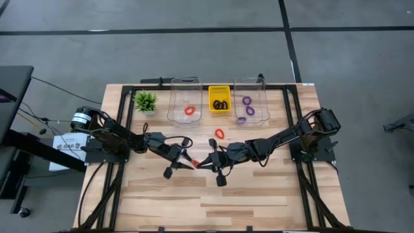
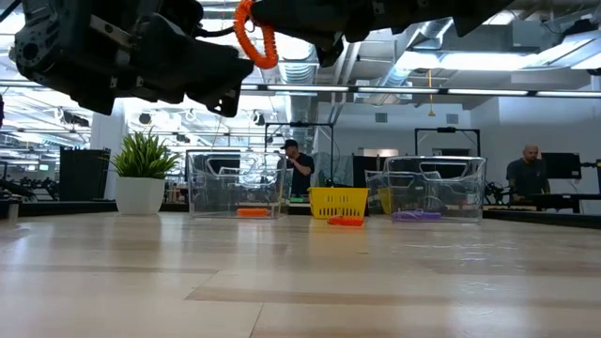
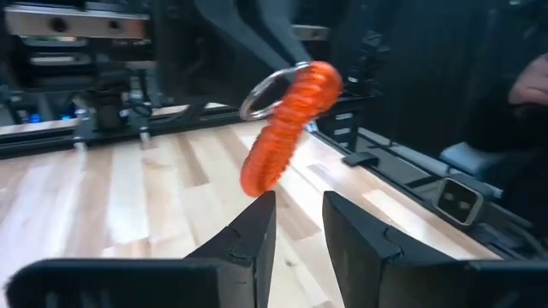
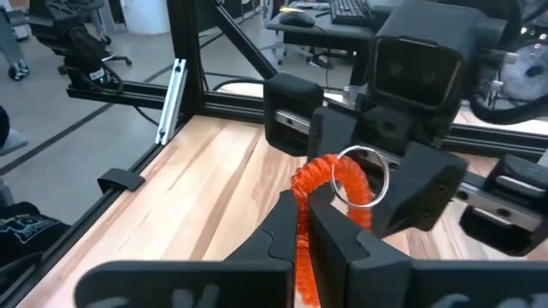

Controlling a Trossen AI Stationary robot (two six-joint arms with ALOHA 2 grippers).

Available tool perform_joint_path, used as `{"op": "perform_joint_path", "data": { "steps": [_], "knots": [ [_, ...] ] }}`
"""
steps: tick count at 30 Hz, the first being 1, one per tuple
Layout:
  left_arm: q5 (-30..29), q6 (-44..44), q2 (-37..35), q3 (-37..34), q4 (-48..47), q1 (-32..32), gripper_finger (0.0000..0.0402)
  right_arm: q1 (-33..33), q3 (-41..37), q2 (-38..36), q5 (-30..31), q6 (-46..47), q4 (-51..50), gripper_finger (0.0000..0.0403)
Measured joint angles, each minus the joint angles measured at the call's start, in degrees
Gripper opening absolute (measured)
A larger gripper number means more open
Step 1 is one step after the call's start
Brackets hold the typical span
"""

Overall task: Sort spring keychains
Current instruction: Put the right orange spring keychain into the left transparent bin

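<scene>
The wooden table [image 1: 213, 194] carries, along its far edge, a small green plant [image 1: 145, 100], a clear bin [image 1: 173, 103] with one red keychain [image 1: 189, 110] lying in it, a yellow basket [image 1: 219, 90] holding black keychains [image 1: 220, 103], and a second clear bin [image 1: 262, 107] with two purple keychains [image 1: 248, 101]. The near half of the tabletop is bare boards, with open room on both sides of the arms. The two arms reach in from opposite sides and meet just above the middle. The right gripper [image 4: 301, 224] has its jaws pressed onto a red spring keychain [image 4: 330, 184], held raised above the wood; its long axis hangs roughly up and down, slightly tilted, with the metal ring [image 3: 272, 90] at the upper end. The left gripper [image 3: 298, 224] faces it from just beside, jaws slightly spread and holding nothing, the coil hanging just beyond their tips. Another red keychain [image 1: 219, 134] lies loose on the table between the grippers and the basket, its oval running toward the far edge.
</scene>
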Motion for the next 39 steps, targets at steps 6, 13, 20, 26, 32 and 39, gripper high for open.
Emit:
{"op": "perform_joint_path", "data": {
  "steps": [6, 13, 20, 26, 32, 39],
  "knots": [
    [-1.8, 0.0, 0.0, 0.0, 0.7, 0.0, 0.0097, 0.0, 0.0, 0.0, 0.0, 0.0, 0.0, 0.0008],
    [-3.9, 0.0, 0.0, 0.0, 0.8, 0.0, 0.0097, 0.0, 0.0, 0.0, 0.0, 0.1, 0.0, 0.0008],
    [-5.8, 0.0, 0.0, 0.0, -0.5, 0.0, 0.0097, 0.1, 0.0, 0.0, -0.1, 0.2, 0.0, 0.0008],
    [-5.8, -0.2, 0.0, 0.0, -0.4, 0.0, 0.0097, 0.0, 0.0, 0.0, -0.1, 0.2, -0.4, 0.0008],
    [-4.2, -0.7, 0.0, 0.0, 0.9, -0.3, 0.0097, 0.0, 0.0, 0.0, -0.1, 0.2, -0.9, 0.0008],
    [-4.1, -0.7, 0.0, 0.0, 2.7, -1.2, 0.0097, 0.0, 0.0, 0.0, -0.1, 0.2, -0.9, 0.0008]
  ]
}}
